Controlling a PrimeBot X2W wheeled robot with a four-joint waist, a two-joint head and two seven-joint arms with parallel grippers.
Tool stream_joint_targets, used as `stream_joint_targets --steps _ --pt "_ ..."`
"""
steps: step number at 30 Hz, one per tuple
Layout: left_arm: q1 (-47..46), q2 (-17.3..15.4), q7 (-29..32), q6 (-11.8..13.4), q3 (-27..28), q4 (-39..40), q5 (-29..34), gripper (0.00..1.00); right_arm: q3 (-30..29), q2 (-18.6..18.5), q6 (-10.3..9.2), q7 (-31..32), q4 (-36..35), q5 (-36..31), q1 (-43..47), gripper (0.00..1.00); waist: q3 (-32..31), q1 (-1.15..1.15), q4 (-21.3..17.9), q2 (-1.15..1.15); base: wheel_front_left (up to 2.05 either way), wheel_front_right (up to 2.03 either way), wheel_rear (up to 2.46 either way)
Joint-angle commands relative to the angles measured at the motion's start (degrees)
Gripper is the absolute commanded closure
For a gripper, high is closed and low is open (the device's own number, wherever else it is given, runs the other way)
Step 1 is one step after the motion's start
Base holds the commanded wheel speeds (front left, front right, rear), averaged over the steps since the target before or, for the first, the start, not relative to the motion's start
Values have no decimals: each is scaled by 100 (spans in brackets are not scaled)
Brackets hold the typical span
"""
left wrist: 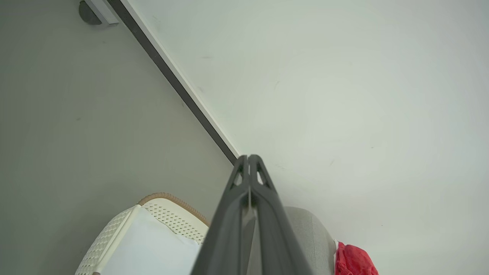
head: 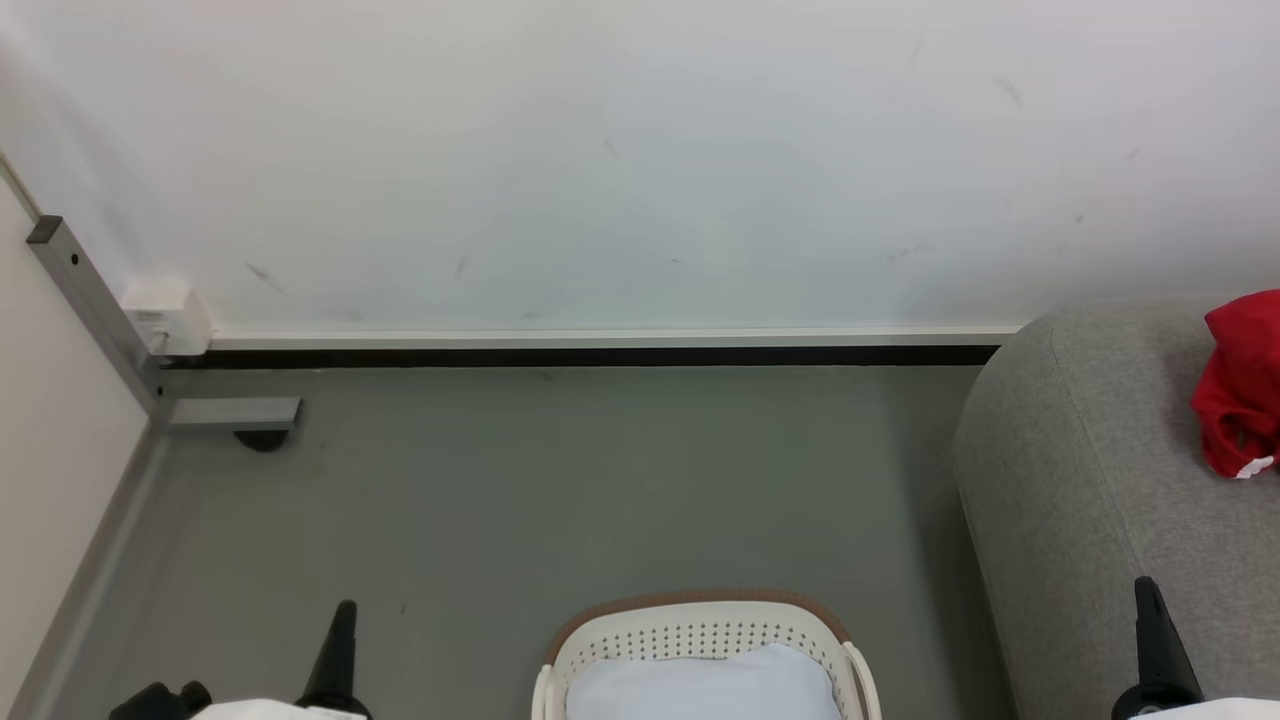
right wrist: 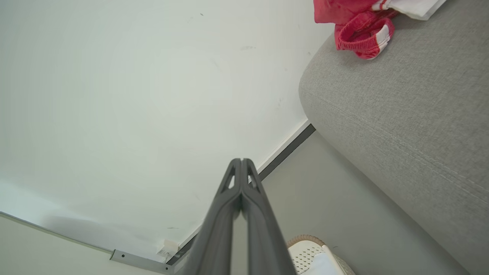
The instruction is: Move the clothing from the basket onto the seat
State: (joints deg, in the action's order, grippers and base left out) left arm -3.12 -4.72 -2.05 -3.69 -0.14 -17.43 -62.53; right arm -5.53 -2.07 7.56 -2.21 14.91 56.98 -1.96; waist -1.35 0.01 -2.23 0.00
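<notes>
**A:** Where was the clothing at that moment?

**B:** The red clothing (head: 1240,390) lay bunched on the seat (head: 1080,480), close to its rounded end by the wall (head: 640,150). In the right wrist view a white cloth (right wrist: 416,5) touched it. The basket (head: 700,630) stood on the floor (head: 500,500) to the left of the seat, farther from the wall. All that showed inside it was a pale cushion (head: 700,685).

**A:** And the grippers?

**B:** Neither held anything. The left gripper (head: 343,615) hung above the floor to the basket's left, its fingers pressed together. The right gripper (head: 1147,600) hovered over the near part of the seat, its fingers also together.

**A:** So what worried you?

**B:** Mostly the cushion. It covered the visible part of the basket, so I couldn't tell whether any garment lay beneath it. A reach into the basket might have picked up the cushion, which is no clothing, and carried it to the seat. Going down with the fingers together would only have pushed the fabric flat.

**A:** Anything on the seat side?

**B:** The red cuff sat near the seat's curved end edge. I judged that a brush from the right arm, or another piece dropped on that edge, could have sent it sliding to the floor.
</notes>
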Motion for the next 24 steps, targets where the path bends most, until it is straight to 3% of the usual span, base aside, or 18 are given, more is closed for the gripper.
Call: stream_joint_targets --steps 1,24 --pt "-122 -21 25 -40 59 86 -141 100 -16 -66 -6 36 -65 143 -114 100 2 -1 3 0 0 0 0" --pt "-215 67 371 -184 314 198 -1319 100 -55 -85 -8 381 -86 1534 -265 100 54 -1 78 0 0 0 0"
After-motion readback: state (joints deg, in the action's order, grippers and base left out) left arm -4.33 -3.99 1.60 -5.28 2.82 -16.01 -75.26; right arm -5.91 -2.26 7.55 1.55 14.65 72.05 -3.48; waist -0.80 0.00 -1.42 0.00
